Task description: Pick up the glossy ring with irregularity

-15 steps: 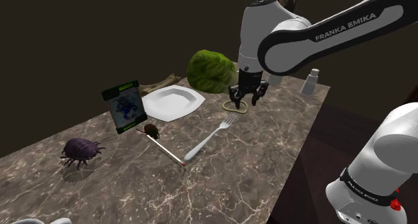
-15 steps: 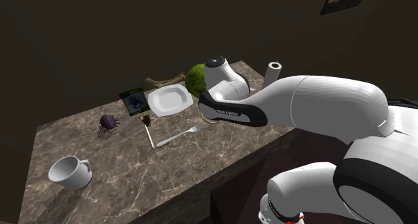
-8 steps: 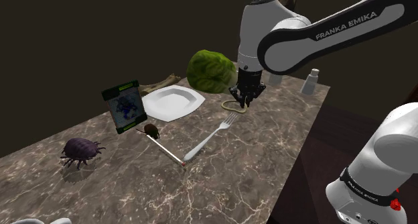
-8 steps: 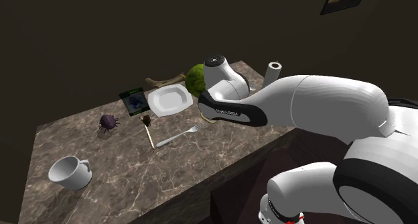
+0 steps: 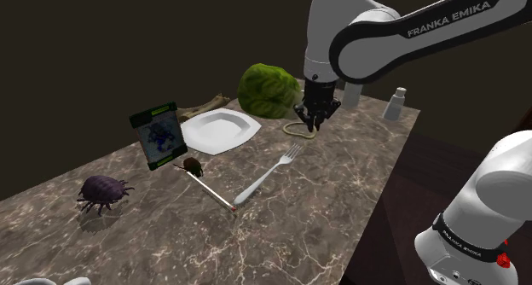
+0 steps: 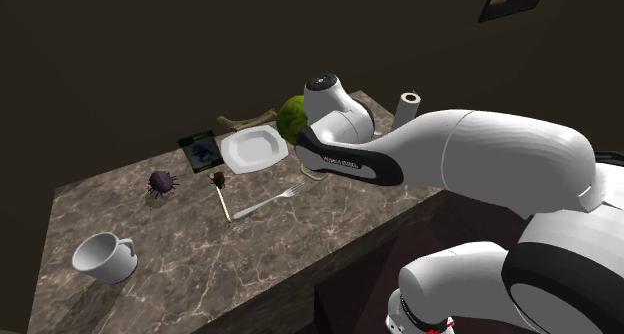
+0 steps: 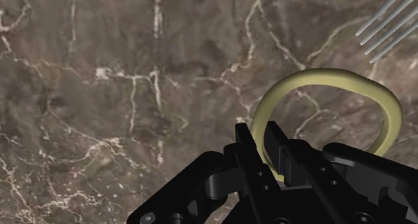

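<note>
Beside the black gripper (image 5: 309,126) clasping the pale yellow glossy ring (image 7: 320,76), bare dark veined marble tabletop (image 5: 349,177) opens toward the shoulder view's right, while a leafy green cabbage head (image 5: 268,90) crowds behind, a silver fork (image 5: 268,176) lies near in front, and a white plate (image 5: 220,130) lies leftward.

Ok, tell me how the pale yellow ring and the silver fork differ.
The pale yellow glossy ring is a closed, uneven loop; the silver fork is long and straight with tines. The ring is clasped at its rim between the jaws; the fork lies flat and free on the dark marbled tabletop. Both are thin.
</note>
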`<state>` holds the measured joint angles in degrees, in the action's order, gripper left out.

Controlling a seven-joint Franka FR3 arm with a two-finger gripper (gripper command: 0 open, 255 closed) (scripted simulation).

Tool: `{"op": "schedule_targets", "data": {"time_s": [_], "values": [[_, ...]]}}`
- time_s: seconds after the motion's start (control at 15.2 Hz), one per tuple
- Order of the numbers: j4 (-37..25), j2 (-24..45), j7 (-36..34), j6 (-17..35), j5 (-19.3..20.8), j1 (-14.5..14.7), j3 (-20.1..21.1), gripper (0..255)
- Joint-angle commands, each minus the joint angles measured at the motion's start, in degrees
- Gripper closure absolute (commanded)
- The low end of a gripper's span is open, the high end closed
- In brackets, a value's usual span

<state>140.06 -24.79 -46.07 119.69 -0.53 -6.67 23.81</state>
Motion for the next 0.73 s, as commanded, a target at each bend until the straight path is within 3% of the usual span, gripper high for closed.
{"op": "schedule_targets", "data": {"time_s": [0.0, 0.66], "values": [[-1.2, -0.7, 0.4, -1.8, -0.2, 0.1, -0.3, 255], [-6.3, -2.1, 1.5, -8.3, -0.3, 0.1, -1.3, 255]]}}
